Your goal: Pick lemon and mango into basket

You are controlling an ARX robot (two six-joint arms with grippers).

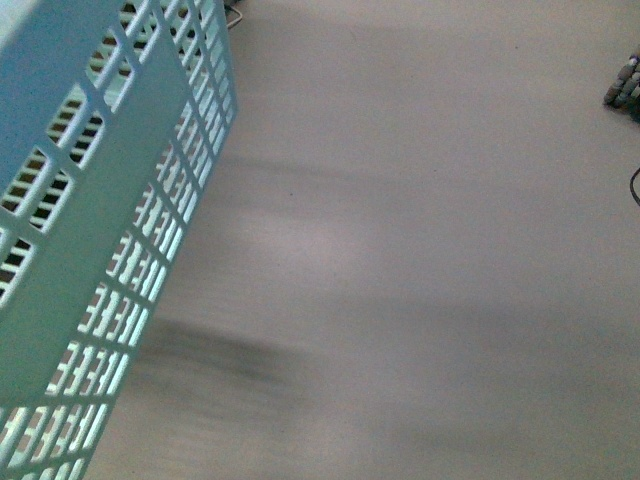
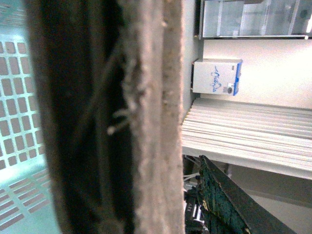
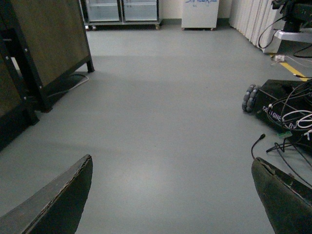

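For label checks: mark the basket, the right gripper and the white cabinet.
basket (image 1: 95, 225), front view, its lattice side wall.
right gripper (image 3: 170, 162), right wrist view, midway between its fingertips.
white cabinet (image 2: 217, 77), left wrist view, its front panel.

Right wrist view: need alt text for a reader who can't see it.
The right gripper is open and empty, its dark fingers spread wide over bare grey floor. Beyond stand a dark panel on a black frame, a black wheeled base trailing cables and glass-door cabinets by the far wall.
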